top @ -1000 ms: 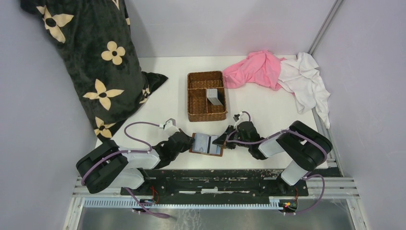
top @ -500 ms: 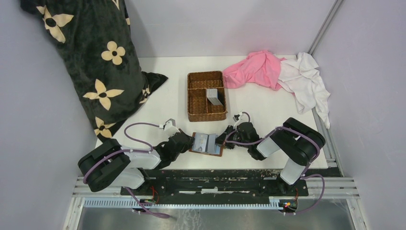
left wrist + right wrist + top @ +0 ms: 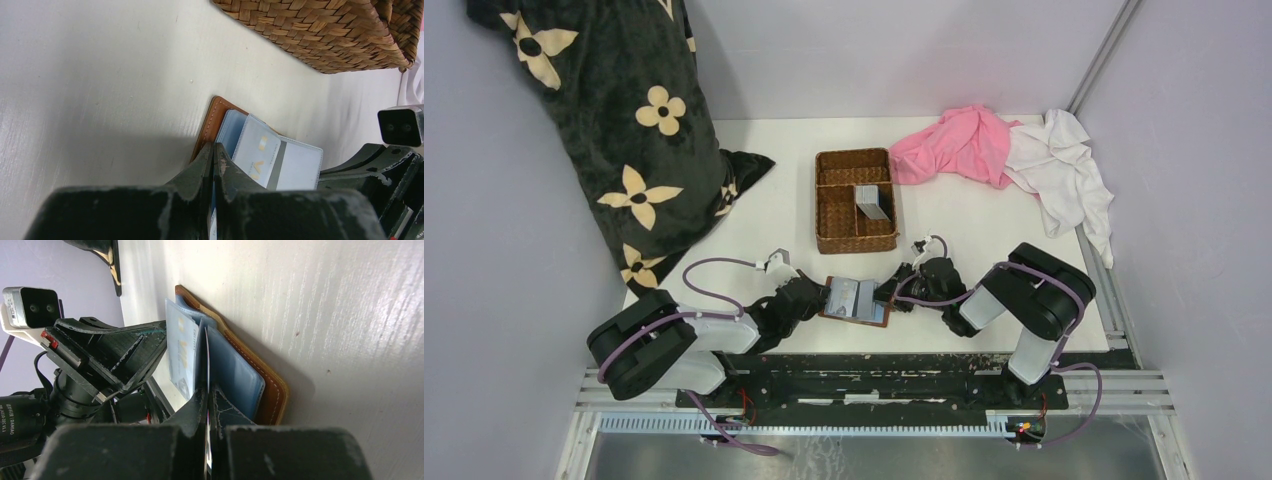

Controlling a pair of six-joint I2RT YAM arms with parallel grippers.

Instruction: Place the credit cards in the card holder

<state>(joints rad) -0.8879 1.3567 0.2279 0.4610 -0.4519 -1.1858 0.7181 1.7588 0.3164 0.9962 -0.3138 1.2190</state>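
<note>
Right gripper [image 3: 206, 390]: clenched on card [image 3: 206, 359], edge-on among sleeves of holder [image 3: 273, 389].
Left gripper [image 3: 214, 151]: pinching holder's opposite flap.
Holder: open, flat on table [image 3: 769, 225], between grippers.
Sleeved card's print: unreadable.
Other cards [image 3: 873, 202]: basket [image 3: 834, 238], right compartment.
</note>
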